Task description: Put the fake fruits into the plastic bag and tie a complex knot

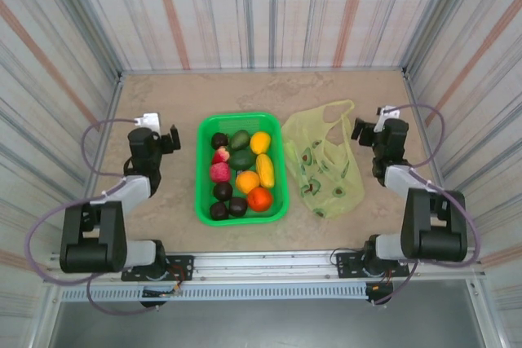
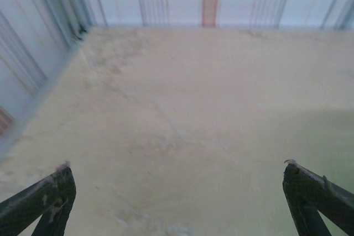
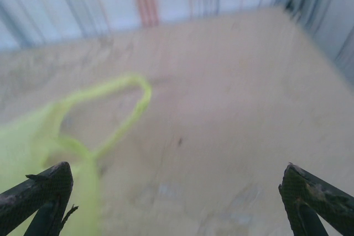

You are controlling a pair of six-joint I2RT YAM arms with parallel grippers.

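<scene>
The fake fruits lie together in a bright green basket (image 1: 239, 118) at the table's middle: a yellow one (image 1: 260, 143), an orange one (image 1: 259, 199), a red-pink one (image 1: 220, 172), a green one (image 1: 241, 159) and dark ones (image 1: 223, 191). To the basket's right the plastic bag (image 1: 322, 165) lies flat and crumpled, yellow-green with avocado pictures. One loop handle (image 3: 119, 109) shows blurred in the right wrist view. My left gripper (image 1: 167, 138) hovers left of the basket, open and empty (image 2: 177, 192). Just right of the bag, my right gripper (image 1: 364, 129) is also open and empty (image 3: 176, 192).
Striped walls close the table in on the left, back and right. Bare beige tabletop (image 2: 182, 109) lies ahead of the left gripper. The arm bases sit on a metal rail (image 1: 261, 266) at the near edge.
</scene>
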